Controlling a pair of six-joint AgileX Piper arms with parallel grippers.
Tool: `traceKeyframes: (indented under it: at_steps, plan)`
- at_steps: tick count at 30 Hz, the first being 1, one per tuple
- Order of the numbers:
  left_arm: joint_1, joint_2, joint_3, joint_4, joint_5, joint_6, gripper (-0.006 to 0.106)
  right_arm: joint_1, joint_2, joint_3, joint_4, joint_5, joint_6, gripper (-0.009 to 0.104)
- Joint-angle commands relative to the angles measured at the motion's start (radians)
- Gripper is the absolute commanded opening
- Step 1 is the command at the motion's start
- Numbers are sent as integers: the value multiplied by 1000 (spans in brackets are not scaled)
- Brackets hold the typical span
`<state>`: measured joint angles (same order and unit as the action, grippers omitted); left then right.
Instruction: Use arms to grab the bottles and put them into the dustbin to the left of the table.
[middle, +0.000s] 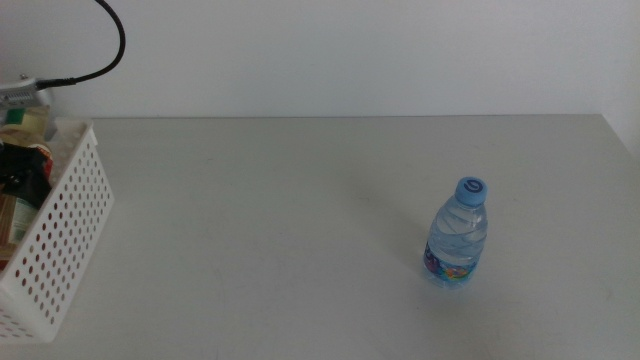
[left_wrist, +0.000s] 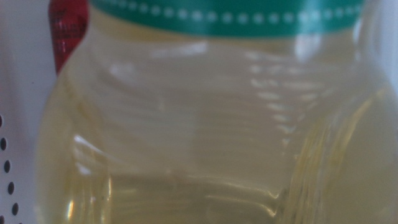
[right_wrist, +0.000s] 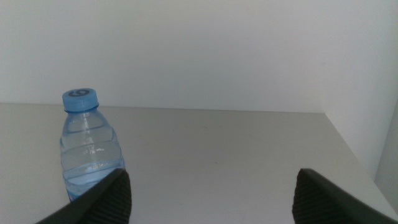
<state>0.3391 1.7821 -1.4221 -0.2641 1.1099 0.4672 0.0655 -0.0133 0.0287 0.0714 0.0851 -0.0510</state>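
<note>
Surface (middle: 300, 220) with dustbin (middle: 60, 250) at its left edge, one water bottle (middle: 458, 232) upright at right.
Yellow-drink bottle (left_wrist: 205, 130) fills the left wrist view, held in the left gripper; right gripper (right_wrist: 208, 199), fingers apart, should next close on the water bottle.

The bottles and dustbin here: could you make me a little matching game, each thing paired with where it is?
Things:
1. water bottle
2. yellow drink bottle
3. white dustbin
4. right gripper

Places:
A. at the table's left edge
B. filling the left wrist view, close up
C. standing upright on the table's right part
D. open, low over the table, the water bottle just beyond one jaw

Pairs: 1-C, 2-B, 3-A, 4-D
</note>
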Motion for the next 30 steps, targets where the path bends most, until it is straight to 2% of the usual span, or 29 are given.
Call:
traceKeyframes:
  at_steps: [1, 9, 12, 20, 27, 30]
  plan:
    - [0, -56, -34, -36, -27, 7, 21, -6, -21, -9, -6, -76, -9, 66]
    - [0, -58, -35, -36, -27, 28, 77, -6, -21, -9, -6, -76, -9, 66]
    - [0, -66, -37, -36, -14, 29, 92, -6, -21, -9, -6, -76, -9, 66]
    - [-2, -191, -37, -45, -23, 16, 92, -6, -21, -9, -6, -76, -9, 66]
    - [-5, -375, -37, -175, -68, 8, 89, -6, -21, -9, -6, -76, -9, 66]
    - [-38, -457, -35, -193, -63, 41, 89, -6, -21, -9, -6, -76, -9, 66]
